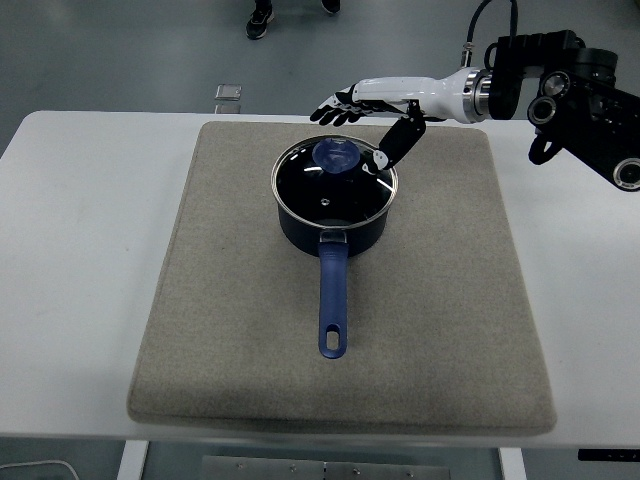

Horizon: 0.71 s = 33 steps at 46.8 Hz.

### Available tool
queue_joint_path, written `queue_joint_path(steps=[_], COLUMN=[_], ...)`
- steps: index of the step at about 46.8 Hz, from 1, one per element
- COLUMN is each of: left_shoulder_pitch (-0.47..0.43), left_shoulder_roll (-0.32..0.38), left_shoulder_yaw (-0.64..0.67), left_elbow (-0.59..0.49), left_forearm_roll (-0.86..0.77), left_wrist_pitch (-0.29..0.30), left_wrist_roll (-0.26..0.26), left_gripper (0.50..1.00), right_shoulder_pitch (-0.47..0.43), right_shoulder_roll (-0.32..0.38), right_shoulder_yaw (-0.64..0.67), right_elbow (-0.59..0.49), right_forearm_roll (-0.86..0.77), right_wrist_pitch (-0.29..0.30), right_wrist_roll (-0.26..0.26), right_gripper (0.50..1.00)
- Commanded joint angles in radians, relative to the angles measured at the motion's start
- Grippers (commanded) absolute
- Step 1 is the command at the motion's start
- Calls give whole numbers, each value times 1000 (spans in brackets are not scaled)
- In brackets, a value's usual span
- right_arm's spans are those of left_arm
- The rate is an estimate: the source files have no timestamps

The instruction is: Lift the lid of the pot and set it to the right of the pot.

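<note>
White table [80, 250] with grey mat [220, 350], dark blue saucepan [335, 228] mid-mat, glass pot lid [334, 182] seated on it, right hand [368, 112] spread and empty above the lid's blue knob [337, 154]: reach step, next lower and pinch the knob.

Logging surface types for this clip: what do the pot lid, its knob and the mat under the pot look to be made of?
Pot lid: likely clear glass in a shiny metal rim; the dark pot interior shows through and light glints off it. Knob: translucent bluish, probably plastic. Mat: grey-beige, matte, felt-like fabric. The open right robot hand hovers beside the knob.
</note>
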Motion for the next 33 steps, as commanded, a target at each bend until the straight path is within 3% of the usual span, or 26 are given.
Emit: queue_joint_path(steps=[1, 33], left_shoulder_pitch=[0, 0], left_shoulder_roll=[0, 0], left_shoulder_yaw=[0, 0], left_elbow=[0, 0], left_forearm_roll=[0, 0], left_wrist_pitch=[0, 0], left_wrist_roll=[0, 0], left_gripper=[1000, 1000], right_shoulder_pitch=[4, 26], right_shoulder_roll=[9, 39], right_shoulder_yaw=[-2, -38], right_elbow=[0, -7], right_forearm_roll=[-24, -216], right_wrist_pitch=[3, -60], right_wrist_roll=[0, 3], right_gripper=[921, 915])
